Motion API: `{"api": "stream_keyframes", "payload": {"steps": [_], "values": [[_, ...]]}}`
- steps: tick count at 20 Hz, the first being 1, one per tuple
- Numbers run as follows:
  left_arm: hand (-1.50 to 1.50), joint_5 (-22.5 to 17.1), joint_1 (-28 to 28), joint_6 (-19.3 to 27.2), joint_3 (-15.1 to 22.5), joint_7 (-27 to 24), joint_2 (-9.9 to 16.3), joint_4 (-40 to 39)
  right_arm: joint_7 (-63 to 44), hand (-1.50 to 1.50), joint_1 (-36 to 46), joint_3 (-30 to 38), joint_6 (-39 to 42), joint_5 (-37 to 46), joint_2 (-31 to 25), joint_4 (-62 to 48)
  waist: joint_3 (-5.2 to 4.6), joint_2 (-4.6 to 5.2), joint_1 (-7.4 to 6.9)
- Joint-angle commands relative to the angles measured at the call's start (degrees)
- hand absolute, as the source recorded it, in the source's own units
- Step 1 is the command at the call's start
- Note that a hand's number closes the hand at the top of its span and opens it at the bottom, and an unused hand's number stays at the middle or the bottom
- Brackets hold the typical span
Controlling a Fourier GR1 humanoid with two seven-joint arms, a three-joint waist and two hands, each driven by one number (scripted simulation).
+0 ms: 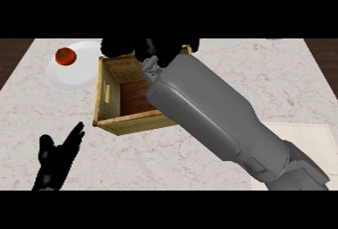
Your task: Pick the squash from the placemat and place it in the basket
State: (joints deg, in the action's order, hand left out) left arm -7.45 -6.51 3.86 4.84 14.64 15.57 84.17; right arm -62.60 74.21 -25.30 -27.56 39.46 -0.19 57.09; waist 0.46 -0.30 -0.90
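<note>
Head view shows the right hand (142,47) curled over the far rim of the basket (109,120), the squash hidden so I cannot tell if it is held, and a release there risks it falling outside; the left hand (56,161) rests open at near left.

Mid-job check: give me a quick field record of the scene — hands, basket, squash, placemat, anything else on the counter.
right hand: over the basket's far edge, fingers curled; contents hidden
left hand: open, resting lower left
basket: wicker, wooden floor visible, partly covered by right forearm
squash: not visible
placemat: pale, right side, nothing seen on its visible part
plate: white, left of basket
tomato: on plate
</note>
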Motion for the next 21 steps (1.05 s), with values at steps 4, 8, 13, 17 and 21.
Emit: {"api": "stream_keyframes", "payload": {"steps": [4, 8, 13, 17, 21], "values": [[0.0, 1.3, -2.3, 1.1, 1.1, 1.2, -2.4, -1.7, -2.9, -1.5, -2.9, 0.8, 3.8, 3.3, -0.2, 3.6, -0.47, 0.16, 0.87], [0.0, 0.4, -1.8, -1.3, -0.9, -1.9, -1.2, -5.1, -3.7, -1.5, -1.0, 3.6, 1.7, 4.7, 0.2, 4.0, -0.51, 0.28, 0.63], [0.0, -0.1, -0.9, -0.6, -2.0, 2.2, -0.5, -2.2, -5.6, -1.5, -6.0, 7.5, 2.0, 6.8, -3.2, 14.0, -0.45, -0.06, 1.85], [0.0, -0.9, -2.6, -1.6, -2.4, 3.0, 0.1, -0.4, -7.3, -1.5, -10.3, 10.6, 4.3, 8.3, -6.6, 22.0, -0.43, -0.29, 2.25], [0.0, 0.1, -3.4, -0.5, -1.6, 1.3, -1.8, -1.7, -9.0, -1.5, -17.9, 12.7, 9.2, 7.0, -9.8, 32.6, -0.43, -0.44, 3.17]]}}
